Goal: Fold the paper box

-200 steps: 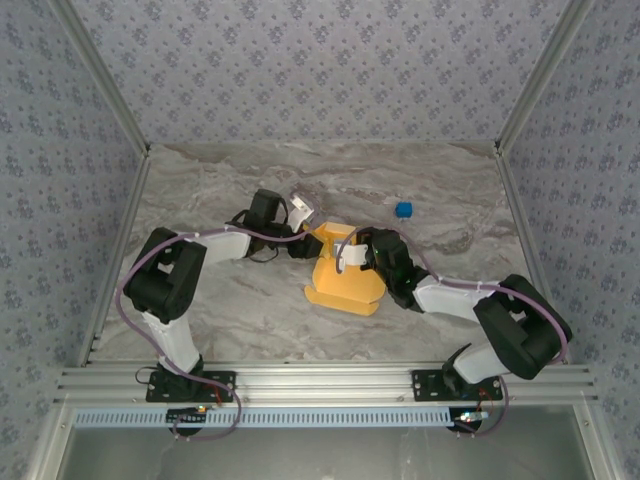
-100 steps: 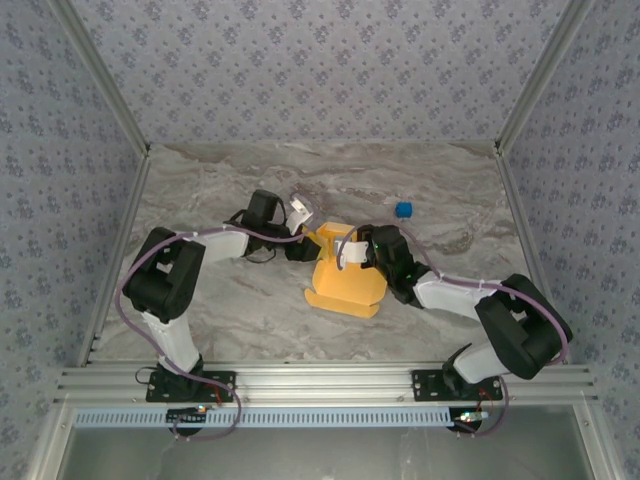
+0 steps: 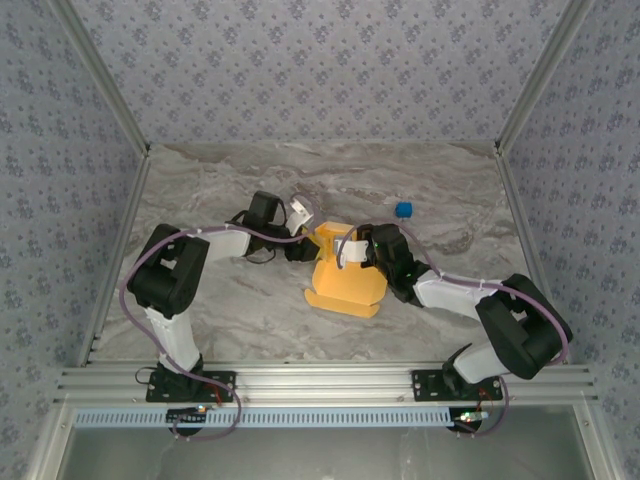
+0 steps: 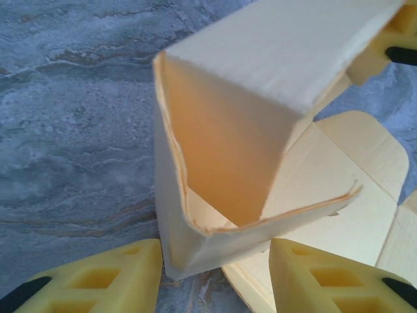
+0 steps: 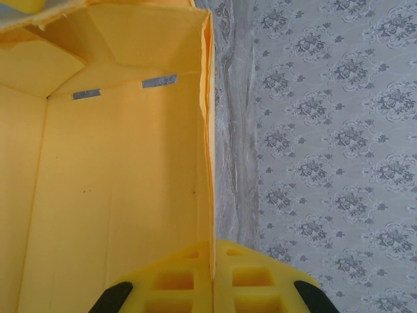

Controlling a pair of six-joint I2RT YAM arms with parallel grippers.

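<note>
Left gripper [image 4: 215,255] reaches in low over the veined marble table [image 3: 230,310], its ribbed yellow fingers set apart astride a corner of the box [image 3: 345,280]; whether they pinch it, I cannot tell. The box, thin yellow-orange card, half-formed with rounded flaps, stands mid-table. Right gripper [image 5: 213,253] clamps its wall edge.

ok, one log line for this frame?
box: partly folded, on table | left gripper: straddles box corner, grip unclear | right gripper: shut on box wall
</note>
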